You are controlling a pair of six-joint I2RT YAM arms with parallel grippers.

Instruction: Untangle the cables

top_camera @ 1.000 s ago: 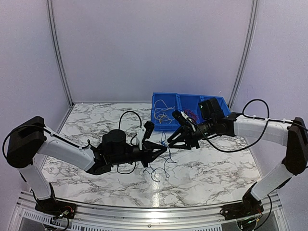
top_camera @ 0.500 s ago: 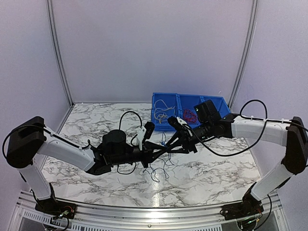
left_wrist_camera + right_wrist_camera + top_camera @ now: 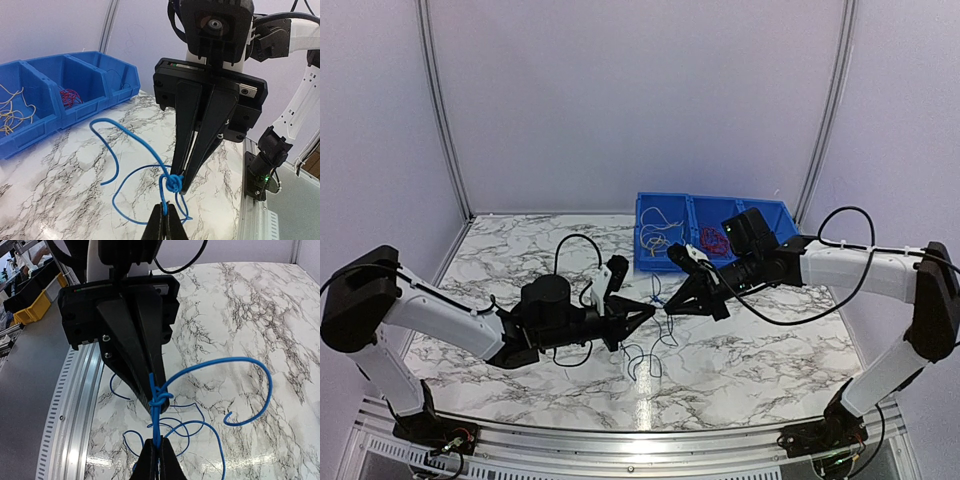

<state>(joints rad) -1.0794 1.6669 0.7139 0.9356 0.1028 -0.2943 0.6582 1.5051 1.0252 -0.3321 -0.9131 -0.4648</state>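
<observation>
Two grippers meet tip to tip above the middle of the marble table [image 3: 520,260]; from overhead we see the left gripper [image 3: 650,311] pointing in from 9 o'clock and the right gripper [image 3: 668,311] from 3 o'clock, the tips almost touching. Each one is pinched closed on the same blue wire [image 3: 240,359]; in each wrist view we see that camera's own fingers pressed together at the bottom edge with the wire running up out of them. Between the two tips the wire is tied into a small tight knot [image 3: 172,183], held up off the table; from it a long free end curls out in an open loop. At 6 o'clock of the knot, loose blue wires [image 3: 642,360] lie in a small scatter on the table, just below the grippers. At 1 o'clock of the knot stand the blue bins [image 3: 665,200] against the back wall; red wires [image 3: 70,96] lie in the middle compartment and pale wires [image 3: 12,112] in the one beside it.
</observation>
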